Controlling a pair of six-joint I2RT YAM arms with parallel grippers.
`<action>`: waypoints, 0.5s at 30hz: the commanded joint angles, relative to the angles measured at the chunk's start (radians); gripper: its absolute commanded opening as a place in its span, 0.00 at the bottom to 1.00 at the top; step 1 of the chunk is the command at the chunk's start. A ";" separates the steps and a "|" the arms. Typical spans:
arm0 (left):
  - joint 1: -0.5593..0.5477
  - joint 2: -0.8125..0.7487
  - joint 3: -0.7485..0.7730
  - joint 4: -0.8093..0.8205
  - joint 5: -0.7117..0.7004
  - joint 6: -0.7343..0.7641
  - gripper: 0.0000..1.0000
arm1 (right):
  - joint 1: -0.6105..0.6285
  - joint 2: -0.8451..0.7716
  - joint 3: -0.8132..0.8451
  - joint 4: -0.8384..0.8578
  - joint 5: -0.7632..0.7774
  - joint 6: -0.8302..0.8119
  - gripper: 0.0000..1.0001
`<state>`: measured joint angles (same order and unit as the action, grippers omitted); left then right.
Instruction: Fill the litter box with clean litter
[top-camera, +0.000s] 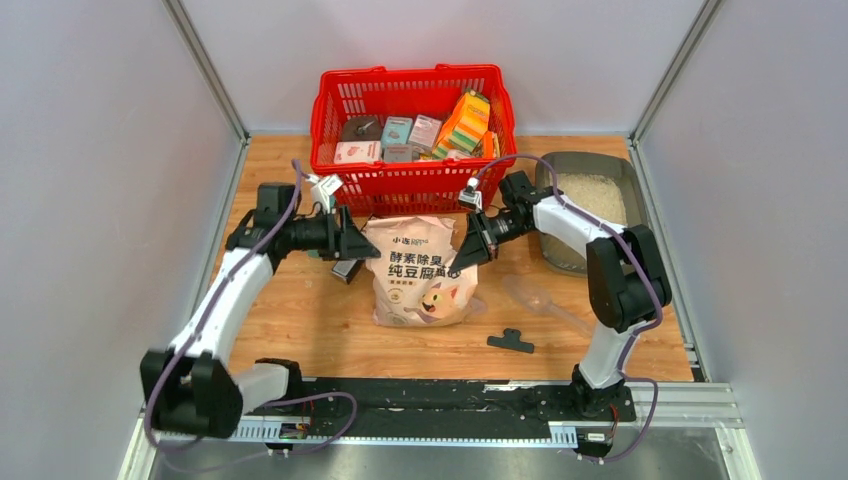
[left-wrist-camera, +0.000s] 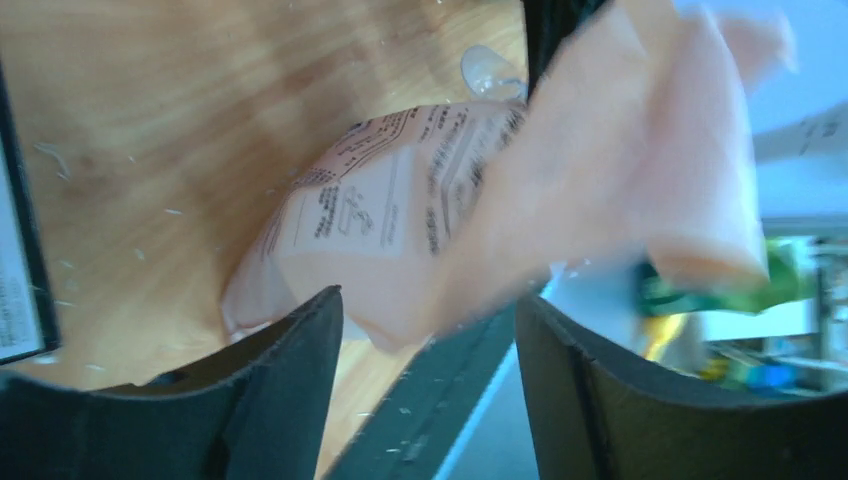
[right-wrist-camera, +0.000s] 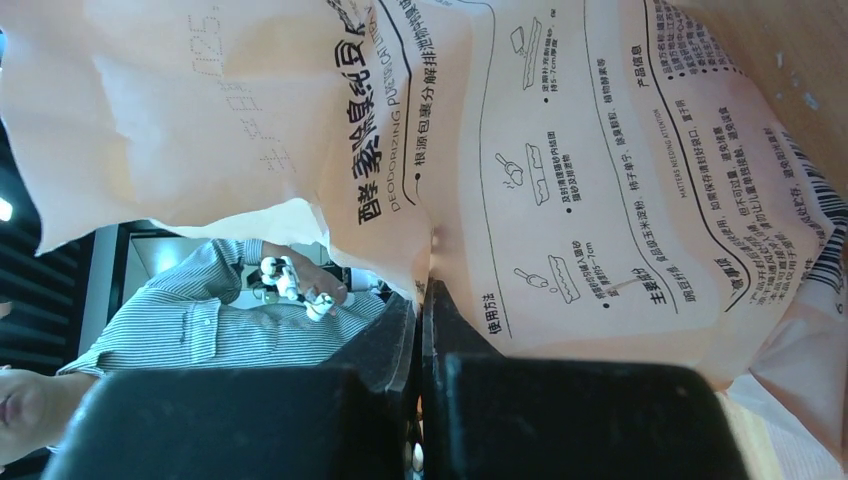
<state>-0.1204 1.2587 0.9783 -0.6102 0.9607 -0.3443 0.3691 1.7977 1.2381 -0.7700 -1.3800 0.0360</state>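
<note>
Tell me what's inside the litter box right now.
The litter box holds pale clean litter across its far half. Its near end looks bare grey, but the right arm crosses that part, so some of the floor is hidden.

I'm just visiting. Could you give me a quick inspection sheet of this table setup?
Surface: wooden table, a few stray granules.
Job's things: litter box at far right, clean litter inside; bag mid-table.
Clutter: red basket of packages, clear scoop, black clip.
Grippers: left gripper open at the bag's corner; right gripper shut on the bag.
Cables: purple cables along both arms.
Surroundings: grey walls; person in striped shirt beyond.
</note>
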 joint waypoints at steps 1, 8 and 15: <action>-0.005 -0.229 -0.180 0.235 -0.065 0.160 0.74 | -0.009 0.012 0.075 -0.022 -0.131 0.008 0.00; -0.071 -0.162 -0.305 0.642 -0.068 0.067 0.76 | -0.002 -0.040 0.092 -0.017 -0.021 -0.031 0.00; -0.101 -0.124 -0.326 0.782 -0.122 -0.031 0.76 | -0.006 -0.165 -0.046 0.251 0.120 0.130 0.07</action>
<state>-0.2169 1.1339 0.6518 -0.0254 0.8513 -0.3084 0.3645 1.7683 1.2720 -0.7429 -1.2938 0.0193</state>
